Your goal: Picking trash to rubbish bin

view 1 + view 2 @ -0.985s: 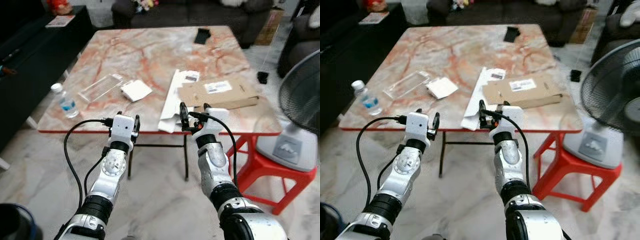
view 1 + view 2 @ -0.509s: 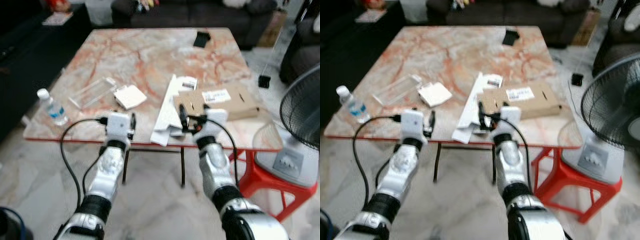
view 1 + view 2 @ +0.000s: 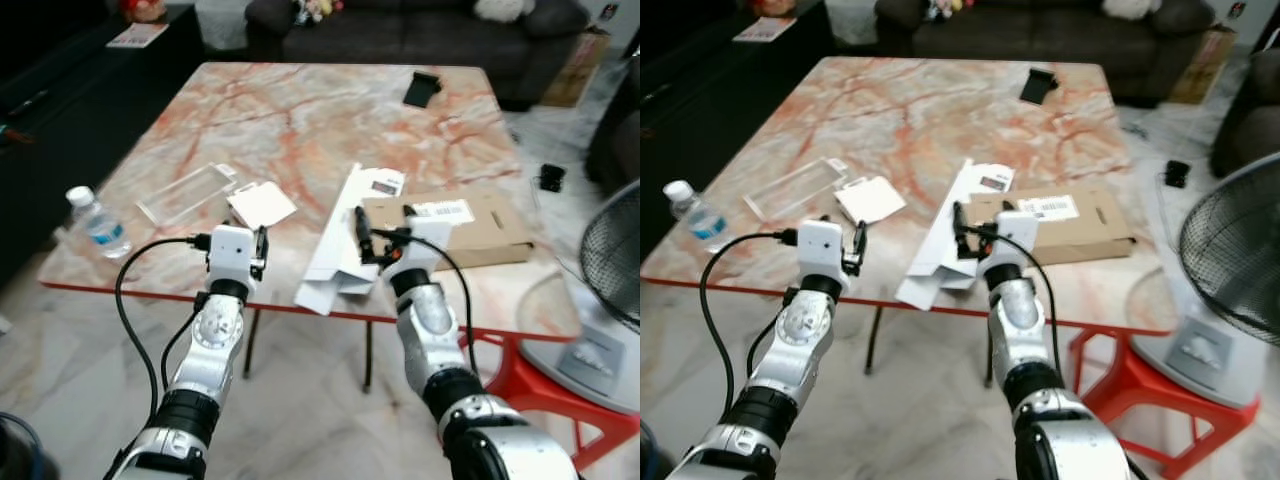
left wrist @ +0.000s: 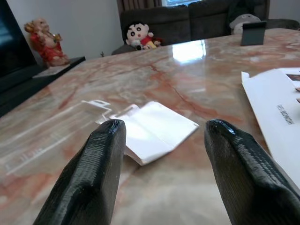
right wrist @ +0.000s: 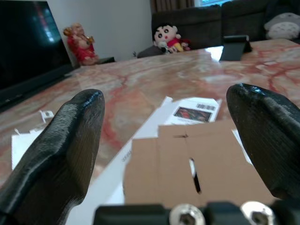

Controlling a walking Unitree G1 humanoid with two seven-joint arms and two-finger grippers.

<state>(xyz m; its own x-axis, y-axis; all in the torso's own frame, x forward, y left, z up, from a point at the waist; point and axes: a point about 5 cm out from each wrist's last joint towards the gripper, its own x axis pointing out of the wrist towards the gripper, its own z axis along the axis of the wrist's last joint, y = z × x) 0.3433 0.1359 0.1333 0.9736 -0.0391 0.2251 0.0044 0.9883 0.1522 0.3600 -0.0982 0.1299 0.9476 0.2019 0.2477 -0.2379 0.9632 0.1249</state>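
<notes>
Silver arms reach level over the marble table [image 3: 300, 110], left gripper [image 4: 164, 136] and right gripper [image 5: 178, 117] both spread.

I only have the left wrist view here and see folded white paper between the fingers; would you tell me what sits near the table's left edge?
Observer: A water bottle stands at the left edge of the table, to the left of a clear plastic sleeve.
Operator: Thank you. Where is the right gripper?
Observer: The right gripper is open above the near edge of the flattened cardboard box, by the white carton.
Operator: And anything beside the table?
Observer: A fan stands on the right, on a red stool.
</notes>
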